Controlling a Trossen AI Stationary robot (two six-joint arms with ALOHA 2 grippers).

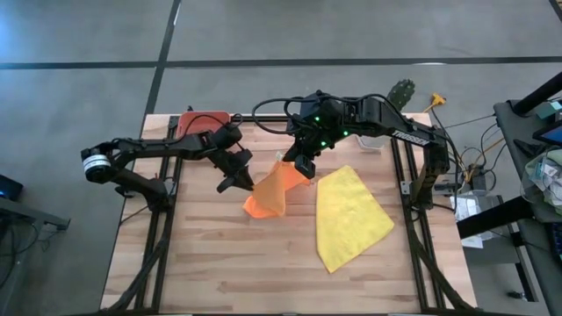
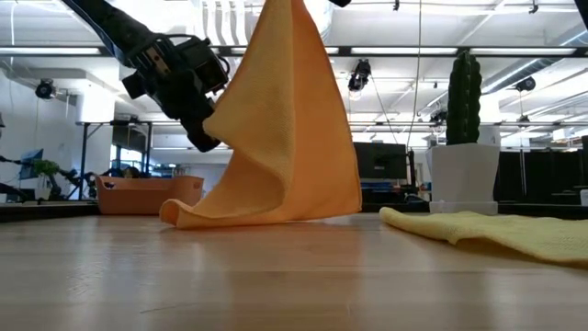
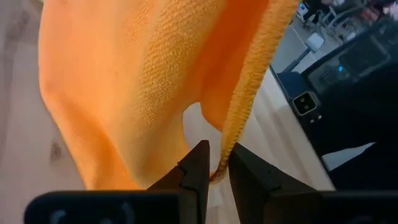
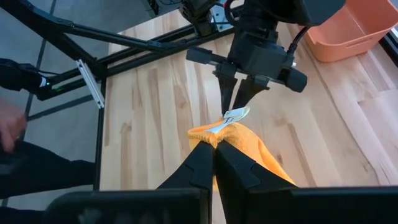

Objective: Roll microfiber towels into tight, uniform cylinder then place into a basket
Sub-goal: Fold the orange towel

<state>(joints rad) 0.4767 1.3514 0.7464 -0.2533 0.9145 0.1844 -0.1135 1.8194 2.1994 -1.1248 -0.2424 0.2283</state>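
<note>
Right gripper [image 1: 303,168] clamps orange towel [image 1: 270,193] corner aloft; left gripper [image 1: 239,182] is closing on hanging edge. Step: spreading towel before rolling. Next: lay flat near yellow towel [image 1: 351,216].

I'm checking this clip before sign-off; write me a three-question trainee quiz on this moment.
1. True or false: the orange towel lies flat on the table.
2. Which gripper pinches the towel's raised top corner? A) left gripper B) right gripper
3. Fill in: the yellow towel lies ___ on the table, held by neither arm.

Key
1. False: it hangs lifted, only its lower end on the wood.
2. B; the left gripper is still closing on a side edge.
3. flat

The basket holds no towel.
</note>
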